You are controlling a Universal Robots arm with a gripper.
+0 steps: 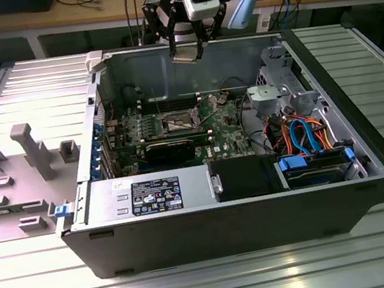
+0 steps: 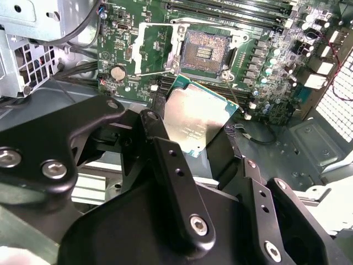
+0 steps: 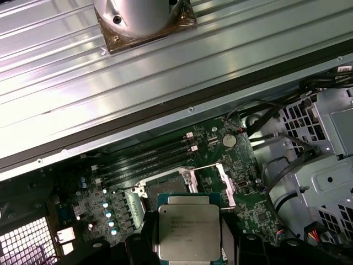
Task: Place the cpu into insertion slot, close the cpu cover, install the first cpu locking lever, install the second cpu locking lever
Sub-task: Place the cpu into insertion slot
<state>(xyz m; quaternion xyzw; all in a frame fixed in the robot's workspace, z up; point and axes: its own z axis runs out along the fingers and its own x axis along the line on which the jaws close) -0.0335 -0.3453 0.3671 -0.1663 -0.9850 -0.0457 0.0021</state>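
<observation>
My gripper point(image 1: 187, 50) hangs above the back wall of the open computer case point(image 1: 190, 224), shut on the cpu point(image 1: 185, 57), a flat square chip with a silvery top. Both wrist views show the cpu point(image 2: 196, 118) point(image 3: 188, 232) held flat between the black fingers point(image 2: 165, 149), well above the motherboard. The insertion slot point(image 2: 205, 52) point(image 1: 178, 123) lies bare below, with a dark centre and a metal rim. The cpu cover point(image 2: 156, 49) point(image 3: 214, 178) stands swung open beside the slot. A thin wire locking lever point(image 2: 234, 96) sticks up near the slot's corner.
Long memory slots point(image 3: 146, 157) run beside the socket. A black expansion card point(image 1: 171, 147) lies across the board. A metal drive cage point(image 1: 278, 90) and coloured cables point(image 1: 307, 133) fill the case on the exterior view's right. A grey parts tray point(image 1: 15, 179) sits on the exterior view's left.
</observation>
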